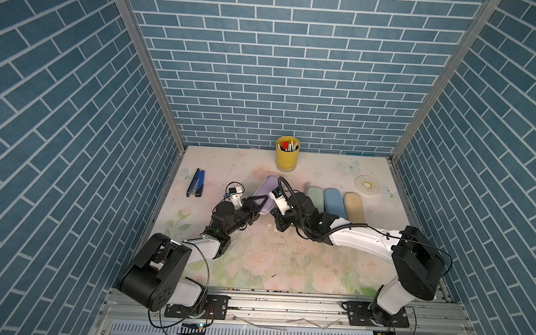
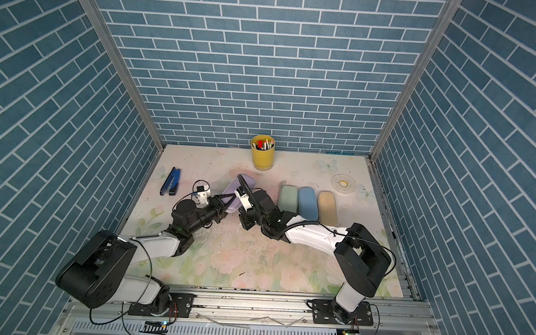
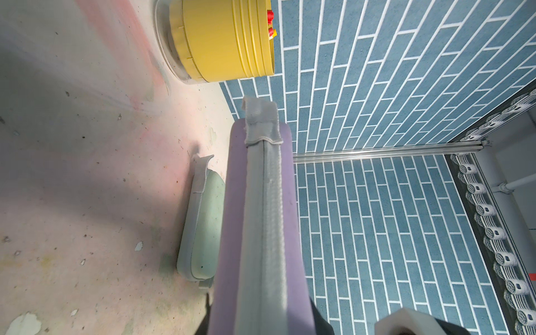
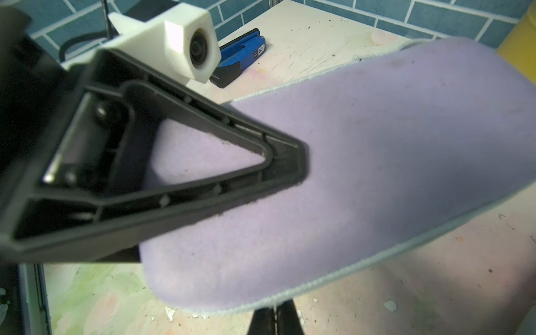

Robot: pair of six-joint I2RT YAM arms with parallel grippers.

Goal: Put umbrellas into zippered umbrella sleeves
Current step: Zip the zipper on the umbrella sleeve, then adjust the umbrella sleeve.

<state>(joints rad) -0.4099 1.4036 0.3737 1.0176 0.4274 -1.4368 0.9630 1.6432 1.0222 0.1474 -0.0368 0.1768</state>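
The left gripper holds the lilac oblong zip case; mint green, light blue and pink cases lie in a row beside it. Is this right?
The last in the row is a tan oblong hard-shell case, not a pink one; both top views show it. The rest is right.

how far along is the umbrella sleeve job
Not quite done: the mint green sleeve, light blue sleeve and tan sleeve lie closed in a row, no loose umbrellas in sight. In hand: the left gripper clamps the lilac sleeve, the right gripper shut at its rim. Left: likely zipping it shut, then setting it down.
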